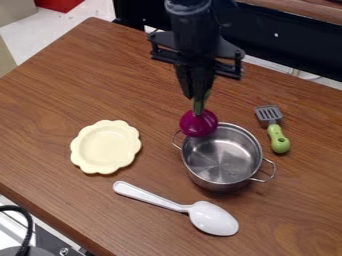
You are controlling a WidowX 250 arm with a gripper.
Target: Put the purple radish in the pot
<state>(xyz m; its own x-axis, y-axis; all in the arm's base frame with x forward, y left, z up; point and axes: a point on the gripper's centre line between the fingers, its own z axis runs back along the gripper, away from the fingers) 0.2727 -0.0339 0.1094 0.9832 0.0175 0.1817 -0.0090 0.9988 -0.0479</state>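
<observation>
camera view, upper middle of the frame: the black gripper [198,95] hangs down with its two fingers closed on the green stem [200,106] of the purple radish [198,123], which dangles bulb down just above the centre of the picture. the bulb overlaps the upper left rim of the steel pot [227,162] – whether it touches the metal or hangs clear of it, i cannot tell from this angle. so the picking up is done, and the carrying looks nearly done too. what is left, i would judge, is a small shift toward the lower right so the bulb sits over the opening, then lowering it and letting go. the inside of the pot shows bare metal, so the radish is not yet in. the scalloped plate [105,146] at left, the white spoon [212,218] below and the green-handled spatula [278,139] at right lie apart from the pot and seem to have no part in this – and no label or writing can be read on any of them.
</observation>
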